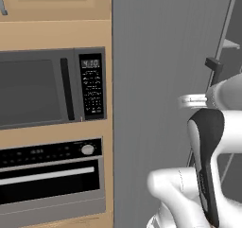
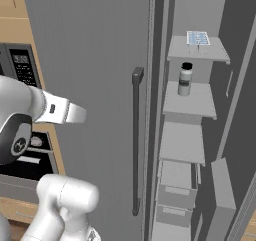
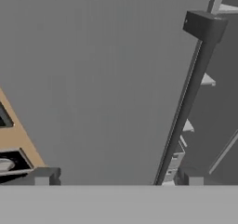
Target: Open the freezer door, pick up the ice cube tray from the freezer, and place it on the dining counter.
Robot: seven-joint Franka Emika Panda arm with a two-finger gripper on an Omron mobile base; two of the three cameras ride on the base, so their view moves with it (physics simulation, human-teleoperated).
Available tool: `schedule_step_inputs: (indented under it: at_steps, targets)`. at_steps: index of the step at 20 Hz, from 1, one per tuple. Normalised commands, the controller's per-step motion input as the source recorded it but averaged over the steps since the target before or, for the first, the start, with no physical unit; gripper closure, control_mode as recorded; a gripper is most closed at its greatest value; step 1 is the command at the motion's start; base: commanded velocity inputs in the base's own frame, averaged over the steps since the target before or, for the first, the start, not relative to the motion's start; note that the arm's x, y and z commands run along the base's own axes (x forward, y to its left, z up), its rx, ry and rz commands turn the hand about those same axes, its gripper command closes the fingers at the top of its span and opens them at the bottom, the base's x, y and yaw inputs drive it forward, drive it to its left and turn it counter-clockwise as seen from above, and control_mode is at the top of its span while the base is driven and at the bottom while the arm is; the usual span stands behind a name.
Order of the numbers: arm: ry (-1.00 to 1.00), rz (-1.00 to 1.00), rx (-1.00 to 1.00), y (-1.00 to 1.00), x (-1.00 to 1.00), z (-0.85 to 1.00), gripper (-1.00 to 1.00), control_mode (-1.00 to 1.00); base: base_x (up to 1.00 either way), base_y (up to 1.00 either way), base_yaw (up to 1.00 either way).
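A: Where's the ice cube tray (image 2: pixel 198 38)?
B: Top shelf inside the freezer (image 2: pixel 192 100), lying flat, up high. A small bottle (image 2: pixel 185 79) with a dark cap stands on the shelf below it.
A: Door state?
B: Freezer door (image 2: pixel 95 85) is swung partly open; the interior shelves show past its right edge in the right base view. Its handle (image 2: pixel 136 140) is a long dark vertical bar near that edge.
A: Gripper (image 3: pixel 118 179) versus tray?
B: Tray sits to the right of the gripper and higher, past the handle and deeper into the cabinet. My read: the reach has to go right, around the door edge, then up and in.
A: Tray's long axis?
B: Looks roughly side to side along the shelf, but it's too small to be sure.
A: Jaws?
B: Wide apart, nothing between them. In the hand view both tips sit at the bottom, facing the door's outer face with the handle bar running up the right side.
A: Arm pose?
B: Forearm extends forward toward the door panel, hand just short of it, left of the handle. No contact that I can see. The microwave (image 1: pixel 47 87) and oven (image 1: pixel 49 175) sit to the left, well apart.
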Motion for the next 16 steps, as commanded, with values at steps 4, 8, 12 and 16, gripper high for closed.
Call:
schedule_step_inputs:
  at_steps: [4, 8, 12, 16]
  targets:
    - [0.06, 0.03, 0.03, 0.34, -0.28, 0.00, -1.00, -1.00, 0.00, 0.00, 0.00]
    - [0.00, 0.08, 0.10, 0.04, -0.12, 0.02, -1.00, -1.00, 0.00, 0.00, 0.00]
    - [0.00, 0.10, 0.03, 0.00, -0.04, 0.00, -1.00, -1.00, 0.00, 0.00, 0.00]
    - [0.00, 0.01, -0.01, 0.01, -0.06, 0.03, -1.00, -1.00, 0.00, 0.00, 0.00]
